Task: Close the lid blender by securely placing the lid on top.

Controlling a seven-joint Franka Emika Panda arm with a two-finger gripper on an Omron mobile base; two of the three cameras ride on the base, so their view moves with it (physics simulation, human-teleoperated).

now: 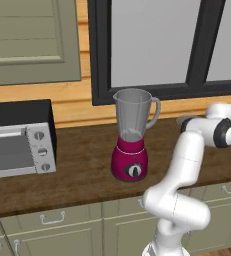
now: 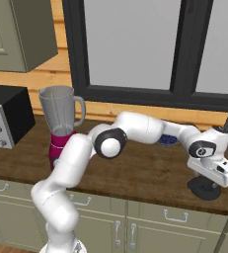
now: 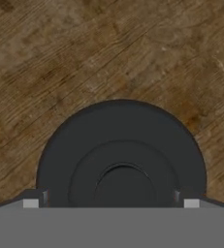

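**A:** Quick status check. Blender (image 1: 131,137) sitting on the wooden counter (image 1: 77,170), mid-scene, jar mouth wide open, toaster oven (image 1: 19,150) off to its left. Lid (image 2: 204,188) way over on the right end of the counter, near the front edge, well apart from the blender. Flat on the wood, looks like.

**B:** Yep, same read. Gripper (image 2: 210,179) parked right above the lid, arm stretched far right. In the hand view, lid (image 3: 121,157) dead ahead, fingertips (image 3: 32,199) spread out to either side of the disc. So: apart, nothing clamped yet. Can't tell if the pads actually touch the rim.

**A:** Worries from here?

**B:** Probably the grab itself. Thin flat disc, low on the counter, so easy to pinch too high and squirt it sideways. Or scrape the wood coming down.

**A:** Also a long carry back left across the counter. Weak grip on the edge = lid tilting or dropping en route.

**B:** And the jar's tall and tapered. Coming in too low could knock it over. Landing the lid off-centre or tilted = not really closed.
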